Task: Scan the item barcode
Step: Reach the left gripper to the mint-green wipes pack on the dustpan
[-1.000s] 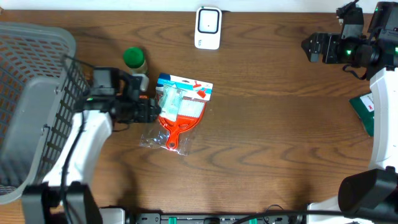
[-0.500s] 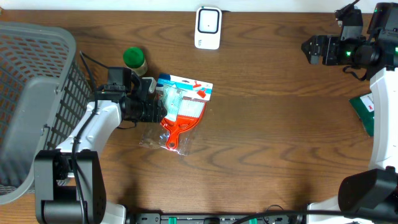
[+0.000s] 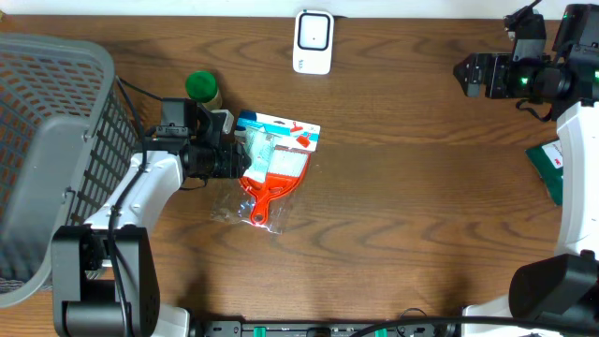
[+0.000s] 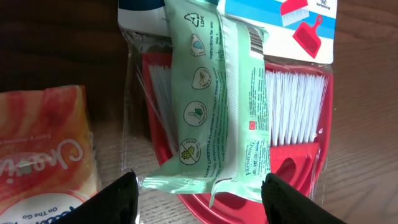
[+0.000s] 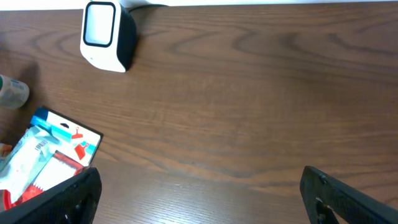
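A mint-green wipes pack point(image 4: 217, 99) lies lengthwise on a packaged red dustpan and brush set point(image 3: 276, 168), left of the table's middle. My left gripper point(image 4: 205, 205) is open and low over them. Its two dark fingertips point(image 4: 121, 199) straddle the near end of the wipes pack, close to its edges, and the pack looks unsqueezed. The white barcode scanner point(image 3: 314, 42) stands at the table's far edge and also shows as the scanner point(image 5: 106, 36) in the right wrist view. My right gripper point(image 3: 471, 75) hovers open and empty at the far right, above bare wood.
A grey mesh basket point(image 3: 51, 159) fills the left side. A green-capped bottle point(image 3: 201, 89) stands just behind the left gripper. An orange tissue pack point(image 4: 43, 155) lies beside the wipes. A green packet point(image 3: 550, 168) sits at the right edge.
The left gripper has slid a little to the right, onto the end of the wipes pack, and its fingers have narrowed slightly. The right arm has stayed still.
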{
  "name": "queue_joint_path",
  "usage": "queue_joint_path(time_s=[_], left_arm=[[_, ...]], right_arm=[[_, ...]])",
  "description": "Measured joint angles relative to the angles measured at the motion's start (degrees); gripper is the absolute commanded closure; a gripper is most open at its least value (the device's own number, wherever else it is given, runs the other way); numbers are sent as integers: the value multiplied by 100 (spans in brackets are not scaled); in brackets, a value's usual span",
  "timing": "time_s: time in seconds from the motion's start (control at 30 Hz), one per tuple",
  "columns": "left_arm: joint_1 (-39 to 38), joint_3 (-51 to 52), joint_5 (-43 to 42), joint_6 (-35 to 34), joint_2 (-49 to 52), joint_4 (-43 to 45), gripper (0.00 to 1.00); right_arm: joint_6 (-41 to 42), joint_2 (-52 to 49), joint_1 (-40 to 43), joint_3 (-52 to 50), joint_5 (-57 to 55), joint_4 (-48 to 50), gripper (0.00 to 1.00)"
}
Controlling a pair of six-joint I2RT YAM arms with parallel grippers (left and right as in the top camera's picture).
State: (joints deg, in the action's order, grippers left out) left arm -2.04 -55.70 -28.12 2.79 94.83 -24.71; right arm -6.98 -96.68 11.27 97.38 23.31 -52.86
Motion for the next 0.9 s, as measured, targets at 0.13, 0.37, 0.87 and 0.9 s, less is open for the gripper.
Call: queue_joint_path(time_s=[0.13,0.37,0.87,0.9], left_arm=[[0,0,0,-2,0,74,36],[0,0,0,0,24,227,36],[0,0,-101,-4,575,282,36],[0,0,-118,-4,575,289,36]], right_arm=[[0,0,-28,0,13,-17,3],[0,0,-186,0,26,-68,3],[0,0,-188,0,37,-76,4],[0,0,-188,0,35,-76,4]])
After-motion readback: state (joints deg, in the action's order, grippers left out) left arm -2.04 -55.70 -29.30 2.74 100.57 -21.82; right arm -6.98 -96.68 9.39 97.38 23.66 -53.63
